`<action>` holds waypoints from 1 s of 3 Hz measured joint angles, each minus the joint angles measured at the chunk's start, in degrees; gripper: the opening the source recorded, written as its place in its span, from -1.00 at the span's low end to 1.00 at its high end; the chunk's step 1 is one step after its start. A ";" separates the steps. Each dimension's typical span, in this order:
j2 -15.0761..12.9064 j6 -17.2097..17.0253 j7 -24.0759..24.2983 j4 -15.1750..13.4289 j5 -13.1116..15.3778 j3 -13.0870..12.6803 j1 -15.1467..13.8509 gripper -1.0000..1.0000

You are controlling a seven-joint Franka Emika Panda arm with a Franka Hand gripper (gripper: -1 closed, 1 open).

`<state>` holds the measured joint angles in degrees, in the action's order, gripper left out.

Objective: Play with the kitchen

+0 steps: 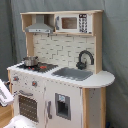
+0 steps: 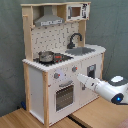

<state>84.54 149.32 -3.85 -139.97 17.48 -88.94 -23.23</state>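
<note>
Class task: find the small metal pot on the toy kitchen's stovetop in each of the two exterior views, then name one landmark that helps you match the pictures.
First exterior view: the pot sits on the stovetop at centre-left of the picture, left of the sink.
Second exterior view: the pot sits left of centre, also left of the sink.
Shared landmark: the black faucet behind the sink.

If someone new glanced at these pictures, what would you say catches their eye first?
The tall white and wood toy kitchen fills the middle of both exterior views, with a small metal pot on its stovetop and a black faucet over the grey sink. In the second exterior view, the white robot arm reaches in from the second exterior view's right toward the cabinet front beside the oven door.
</note>
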 joint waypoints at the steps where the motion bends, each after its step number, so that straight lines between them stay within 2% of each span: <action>1: 0.00 3.82 -3.84 -1.26 0.00 0.17 -2.99 1.00; 2: 0.12 7.70 -6.33 -1.57 0.02 1.76 -6.35 1.00; 3: 0.14 12.97 -6.96 -1.72 0.02 2.57 -8.86 1.00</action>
<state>84.69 162.28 -10.81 -141.69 17.50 -86.37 -32.09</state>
